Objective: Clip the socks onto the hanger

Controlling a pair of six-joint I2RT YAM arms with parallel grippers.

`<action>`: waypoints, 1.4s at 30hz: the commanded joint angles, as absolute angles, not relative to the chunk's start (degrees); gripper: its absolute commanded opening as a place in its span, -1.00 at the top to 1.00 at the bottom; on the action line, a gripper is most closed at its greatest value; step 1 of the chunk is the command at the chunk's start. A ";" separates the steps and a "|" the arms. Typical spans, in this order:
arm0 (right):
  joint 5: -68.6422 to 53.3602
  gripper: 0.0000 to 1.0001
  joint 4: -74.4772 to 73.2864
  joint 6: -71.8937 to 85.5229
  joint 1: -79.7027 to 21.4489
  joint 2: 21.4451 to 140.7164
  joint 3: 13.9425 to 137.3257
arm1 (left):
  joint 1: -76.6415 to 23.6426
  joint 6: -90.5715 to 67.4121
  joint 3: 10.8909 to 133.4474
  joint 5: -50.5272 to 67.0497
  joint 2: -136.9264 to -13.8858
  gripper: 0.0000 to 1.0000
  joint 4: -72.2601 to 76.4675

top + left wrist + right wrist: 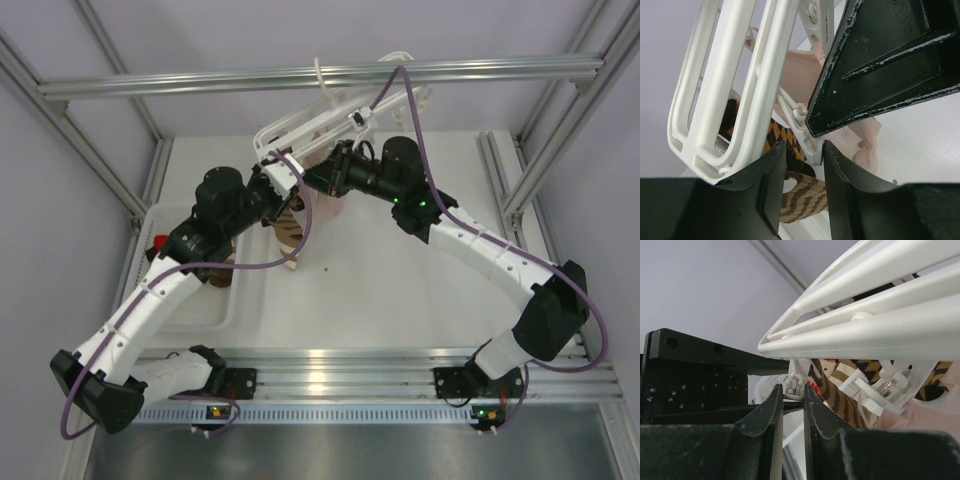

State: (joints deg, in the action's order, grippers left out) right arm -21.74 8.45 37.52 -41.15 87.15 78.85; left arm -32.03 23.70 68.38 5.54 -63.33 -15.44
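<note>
Socks [805, 197] under hanger [755, 95]

A white tabletop [400, 280] is seen; a white tray [225, 310] is placed on it along the left edge.

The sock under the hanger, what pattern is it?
Brown and cream stripes on the sock, clearest in the left wrist view.

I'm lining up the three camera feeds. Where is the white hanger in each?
Top external: hanger at upper centre, tilted, just under the grey rail.
Left wrist: white bars fill the left and centre.
Right wrist: bars cross the upper right.
Shared landmark: the brown-striped sock hanging below the frame.
</note>
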 commanded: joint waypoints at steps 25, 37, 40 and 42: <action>-37.08 -0.29 22.21 37.88 -33.76 82.62 74.36 | -29.63 13.10 67.94 20.73 -62.58 1.00 -11.24; -50.35 -0.40 44.02 42.27 -29.88 85.69 71.37 | -19.53 1.60 72.86 39.89 -66.70 1.00 -16.00; -52.47 -0.39 48.68 44.73 -29.97 87.36 71.19 | -15.56 -3.94 73.21 47.27 -67.94 1.00 -13.54; -53.52 -0.37 50.00 45.00 -30.06 88.24 71.02 | -14.07 -6.58 72.95 50.86 -68.46 1.00 -12.22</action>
State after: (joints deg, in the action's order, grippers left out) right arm -49.76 41.10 43.33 -30.09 86.74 70.91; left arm -16.21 0.49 71.16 40.03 -67.99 -14.85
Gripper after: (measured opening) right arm 0.690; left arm 0.216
